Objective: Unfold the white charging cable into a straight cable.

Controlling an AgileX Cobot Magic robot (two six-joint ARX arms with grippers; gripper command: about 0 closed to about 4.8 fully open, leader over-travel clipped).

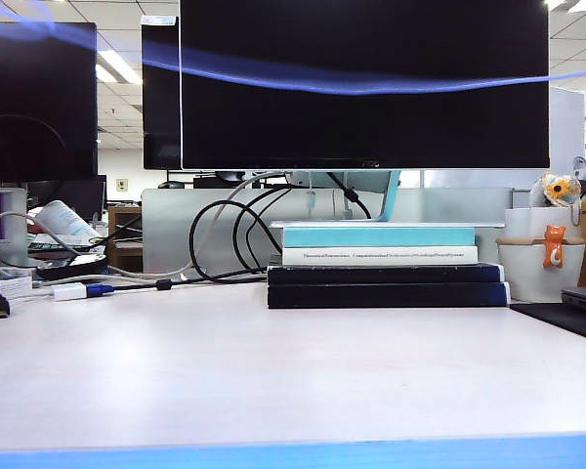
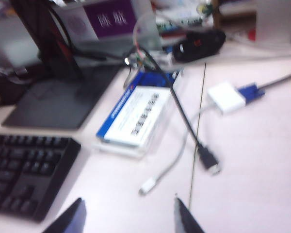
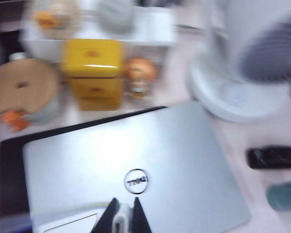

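The left claw (image 2: pixel 128 216) hangs with its jaws parted and nothing between them above the worktop (image 2: pixel 252 160), where open room lies beyond the black keyboard (image 2: pixel 26 170) and the blue-and-white box (image 2: pixel 136 114). The right claw (image 3: pixel 121 218), jaws pressed together on a small white piece that may be the white charging cable (image 3: pixel 120 224), hovers over a silver laptop (image 3: pixel 136 165). In the exterior view neither claw shows, and the right wrist view is blurred.
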